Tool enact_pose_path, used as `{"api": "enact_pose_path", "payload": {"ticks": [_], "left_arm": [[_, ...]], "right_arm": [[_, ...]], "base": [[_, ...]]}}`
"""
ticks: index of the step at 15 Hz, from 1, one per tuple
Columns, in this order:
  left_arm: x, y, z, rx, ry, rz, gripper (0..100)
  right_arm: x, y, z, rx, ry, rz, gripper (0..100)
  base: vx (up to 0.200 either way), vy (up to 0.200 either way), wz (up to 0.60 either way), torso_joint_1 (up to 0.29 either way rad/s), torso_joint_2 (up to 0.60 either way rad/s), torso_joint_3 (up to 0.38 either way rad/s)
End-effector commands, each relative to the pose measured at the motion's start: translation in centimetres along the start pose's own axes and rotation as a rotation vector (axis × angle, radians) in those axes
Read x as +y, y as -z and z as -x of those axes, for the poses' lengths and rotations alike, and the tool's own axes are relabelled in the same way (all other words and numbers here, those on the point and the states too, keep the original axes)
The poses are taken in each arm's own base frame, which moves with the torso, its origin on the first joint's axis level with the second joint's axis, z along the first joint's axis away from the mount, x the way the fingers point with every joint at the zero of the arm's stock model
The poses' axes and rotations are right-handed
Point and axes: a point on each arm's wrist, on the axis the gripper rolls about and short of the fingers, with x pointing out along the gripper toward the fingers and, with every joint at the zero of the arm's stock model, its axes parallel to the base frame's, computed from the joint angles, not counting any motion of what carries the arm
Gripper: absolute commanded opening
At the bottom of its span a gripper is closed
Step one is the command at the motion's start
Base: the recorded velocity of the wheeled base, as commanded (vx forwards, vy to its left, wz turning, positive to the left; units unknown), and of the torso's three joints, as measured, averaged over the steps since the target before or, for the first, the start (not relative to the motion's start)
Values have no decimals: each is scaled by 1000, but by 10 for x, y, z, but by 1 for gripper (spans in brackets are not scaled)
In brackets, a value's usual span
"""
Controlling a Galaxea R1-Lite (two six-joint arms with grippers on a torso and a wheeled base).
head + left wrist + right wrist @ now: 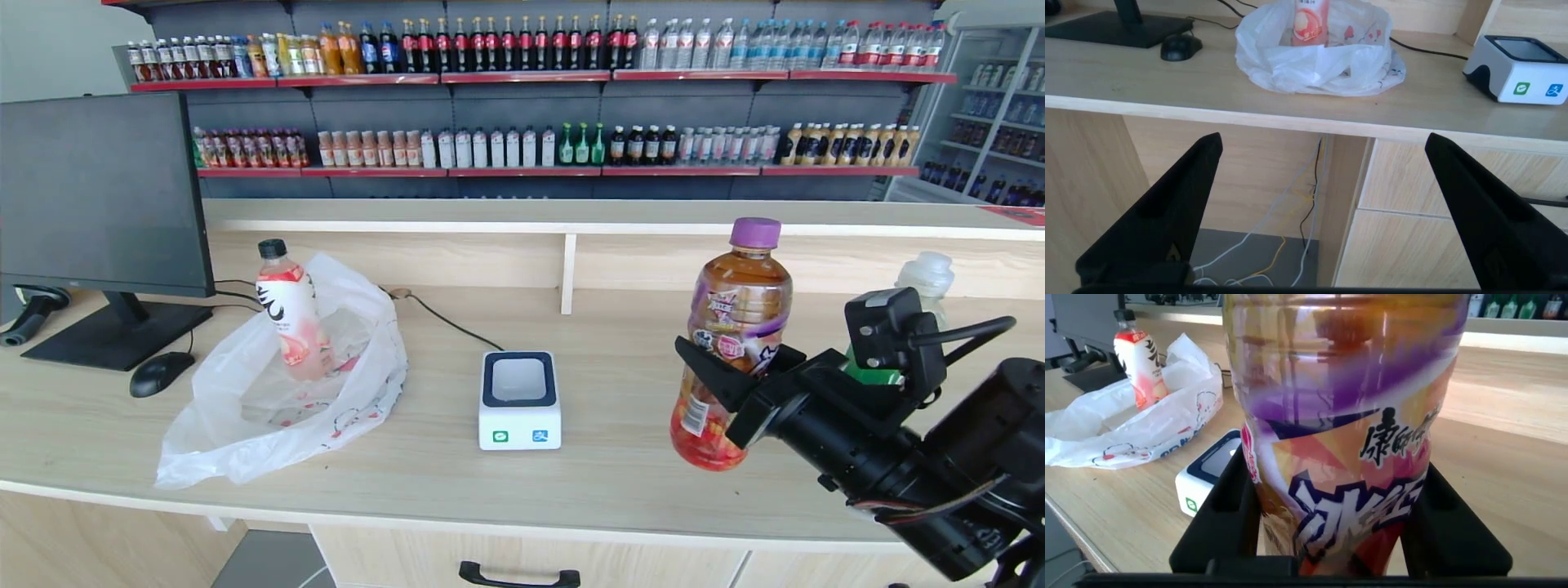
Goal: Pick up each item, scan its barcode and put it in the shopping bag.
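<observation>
My right gripper (pixel 739 380) is shut on a tea bottle (pixel 732 343) with a purple cap, held tilted above the counter to the right of the white barcode scanner (pixel 520 399). Up close, the tea bottle (pixel 1347 433) sits between the black fingers (pixel 1221 518). A pink drink bottle (pixel 290 310) stands in the white plastic shopping bag (pixel 269 392) left of the scanner. My left gripper (pixel 1319 212) hangs open below the counter's front edge, with the shopping bag (pixel 1319 53) and scanner (pixel 1523 69) above it.
A monitor (pixel 102 196), a mouse (pixel 159 373) and a handheld scanner (pixel 28 314) stand at the counter's left end. A clear bottle with a green label (pixel 922 286) is behind my right arm. A cable (pixel 449 320) runs to the scanner. Drink shelves fill the back wall.
</observation>
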Motion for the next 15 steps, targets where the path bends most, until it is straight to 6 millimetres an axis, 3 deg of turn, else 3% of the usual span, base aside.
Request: {"api": "enact_pose_path", "payload": {"ticks": [1,4,15], "left_arm": [[0,0,0,1,0,0,100],[0,0,0,1,-1,0,100],[0,0,0,1,-1,0,100]], "right_arm": [[0,-4,0,-19,1,-5,0],[-1,-6,2,-27,4,-6,0],[-1,-9,8,-28,4,-9,0]], "base": [[-200,0,0,2,2,2],[0,0,0,0,0,0],[0,200,0,0,2,4]]}}
